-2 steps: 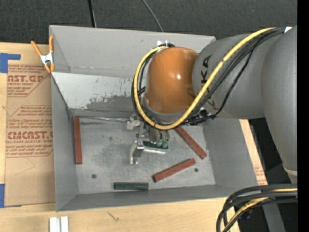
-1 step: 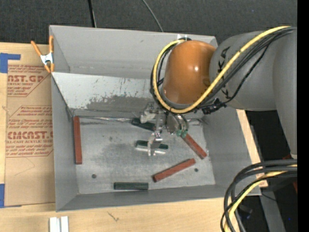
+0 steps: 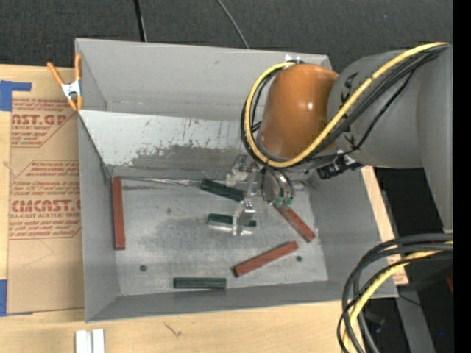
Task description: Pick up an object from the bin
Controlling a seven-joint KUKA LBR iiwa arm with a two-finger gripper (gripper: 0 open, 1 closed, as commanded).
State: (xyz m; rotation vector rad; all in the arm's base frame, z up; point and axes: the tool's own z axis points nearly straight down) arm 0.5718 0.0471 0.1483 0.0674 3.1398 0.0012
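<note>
Hangs low over a short green block (image 3: 221, 220) near the middle of the bin (image 3: 184, 72) floor, pincer (image 3: 243, 223) at its right end; cannot tell whether apart or together; second green block (image 3: 219, 189) just behind; slanted red bar (image 3: 297, 224) just right; longer red bar (image 3: 265, 259) nearer the front; upright red bar (image 3: 118, 213) by the left wall.

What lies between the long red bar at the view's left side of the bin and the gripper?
In the camera view, mostly bare bin floor runs from the red bar; only two short dark green blocks lie there, right beside the gripper.
</note>
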